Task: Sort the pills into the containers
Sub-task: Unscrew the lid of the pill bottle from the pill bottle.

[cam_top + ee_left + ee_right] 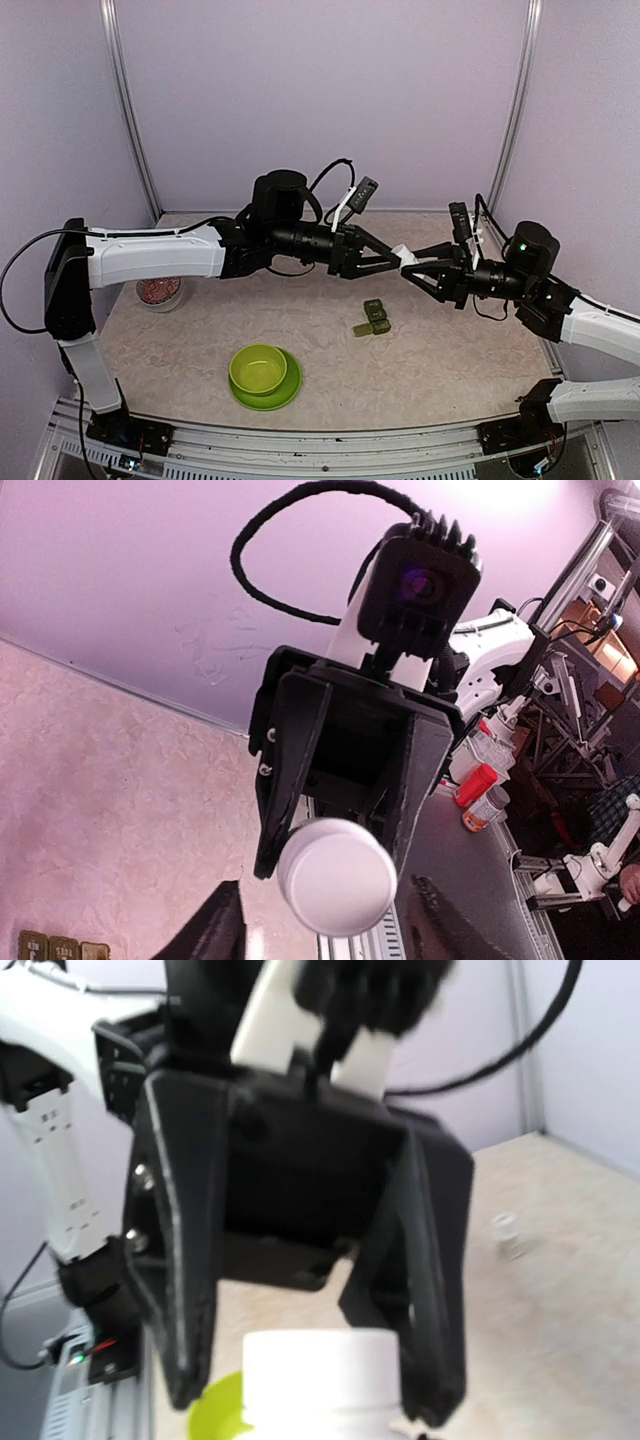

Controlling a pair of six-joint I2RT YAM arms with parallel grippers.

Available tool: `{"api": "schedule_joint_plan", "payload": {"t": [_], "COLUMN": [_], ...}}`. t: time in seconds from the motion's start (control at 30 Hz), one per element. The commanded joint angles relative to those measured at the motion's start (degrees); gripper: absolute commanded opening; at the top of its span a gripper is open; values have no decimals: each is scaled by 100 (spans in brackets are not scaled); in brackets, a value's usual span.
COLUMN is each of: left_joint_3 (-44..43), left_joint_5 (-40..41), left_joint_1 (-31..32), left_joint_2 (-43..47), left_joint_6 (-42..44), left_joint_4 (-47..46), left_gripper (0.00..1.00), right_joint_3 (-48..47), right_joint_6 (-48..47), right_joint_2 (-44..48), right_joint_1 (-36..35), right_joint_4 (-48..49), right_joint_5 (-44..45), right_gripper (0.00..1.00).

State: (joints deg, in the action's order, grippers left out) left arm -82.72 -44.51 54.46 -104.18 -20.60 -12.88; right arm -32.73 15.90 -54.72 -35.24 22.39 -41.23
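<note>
1. Two-claw check, centre of top view: found right gripper (420,268) clamped on white bottle (335,878), fingers pressed against both its sides.
2. Found left gripper (392,258) with fingers (178,1280) spread apart, flanking the bottle's cap. Sliver of gap seen at left of right-wrist frame; cannot tell about contact on the other side.
3. Located dark green pill box (372,318) lying on table (450,340), just below the claws in top view; glimpsed also at lower-left corner of left-wrist frame.
4. Logged lime-green bowl (259,367) on its plate (292,386), lower centre-left, apart from pill box; round dish (158,291) with reddish contents at left.
</note>
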Motion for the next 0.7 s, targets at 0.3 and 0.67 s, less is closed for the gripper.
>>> {"api": "schedule_joint_plan", "payload": {"t": [0.3, 0.67], "left_joint_3": [561, 582], "left_joint_5": [-104, 289], "left_joint_1": [-199, 128], "left_joint_2": [433, 169], "left_joint_6": [295, -298], "left_joint_4": [-1252, -2138], "left_gripper": [99, 99], "right_joint_3": [152, 222], "right_joint_6": [644, 1183], "right_joint_2": [49, -483], "right_joint_1": [-59, -493], "right_joint_4": [421, 1287], "right_joint_5": [-342, 410], "right_gripper": [11, 9]}}
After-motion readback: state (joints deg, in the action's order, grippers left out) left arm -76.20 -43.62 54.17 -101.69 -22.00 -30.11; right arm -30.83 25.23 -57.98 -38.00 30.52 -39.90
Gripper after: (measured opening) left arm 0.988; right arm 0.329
